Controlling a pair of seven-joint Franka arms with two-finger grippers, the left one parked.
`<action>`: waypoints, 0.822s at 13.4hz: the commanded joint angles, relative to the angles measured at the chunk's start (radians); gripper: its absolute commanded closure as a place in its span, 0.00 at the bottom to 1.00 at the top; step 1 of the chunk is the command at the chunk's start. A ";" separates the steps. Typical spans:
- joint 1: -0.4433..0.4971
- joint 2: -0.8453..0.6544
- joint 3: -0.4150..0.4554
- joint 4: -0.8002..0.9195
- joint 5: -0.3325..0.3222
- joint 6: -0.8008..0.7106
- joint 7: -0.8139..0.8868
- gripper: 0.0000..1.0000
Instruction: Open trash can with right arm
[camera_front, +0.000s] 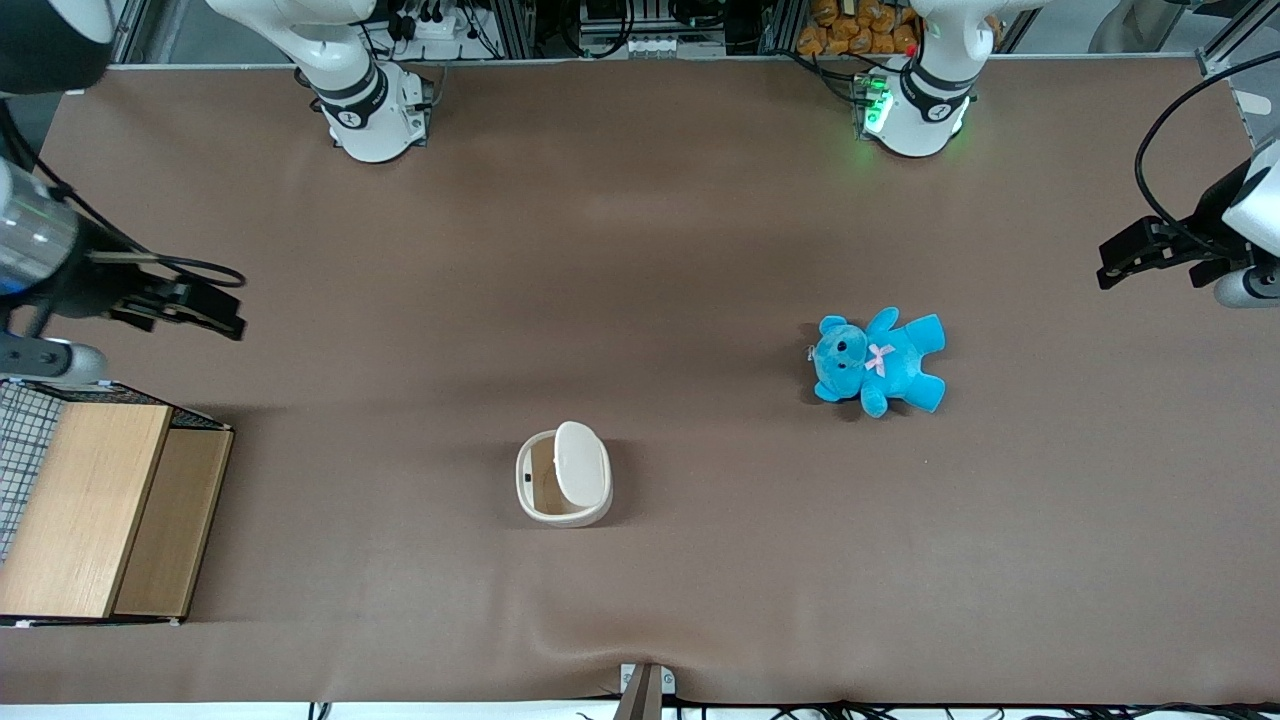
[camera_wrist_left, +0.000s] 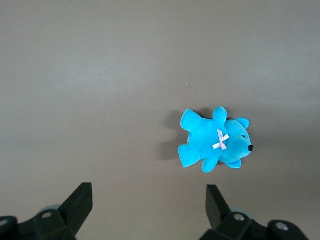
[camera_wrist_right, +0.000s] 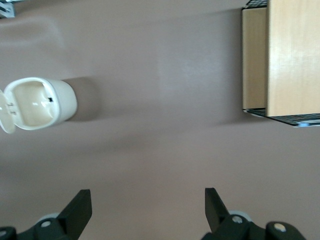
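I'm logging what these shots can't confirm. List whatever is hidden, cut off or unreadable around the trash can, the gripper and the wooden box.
- Trash can: the raised lid covers part of its inside in the front view.
- Lid marking: too small to read, and the lid is cut by the right wrist view's edge.
- Wooden box: cut off by the frame edge in both views.
- Gripper: open, apart from the can; the frame cuts off its body.

The trash can (camera_front: 563, 474) stands on the worktop (camera_front: 640, 250), near the middle of the edge closest to the front camera, with its lid (camera_front: 582, 463) raised. The teddy (camera_front: 879, 361) lies farther from the camera, toward the parked arm's end. The wooden box (camera_front: 100, 508) sits at the corner at the working arm's end. The gripper (camera_front: 190, 308) hangs above that end, just farther from the camera than the box, jaws spread apart, well apart from the trash can.
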 joint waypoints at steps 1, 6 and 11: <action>-0.003 -0.056 -0.067 -0.035 0.021 -0.033 -0.099 0.00; -0.001 -0.192 -0.179 -0.190 0.027 -0.025 -0.218 0.00; 0.002 -0.313 -0.251 -0.364 0.029 0.034 -0.295 0.00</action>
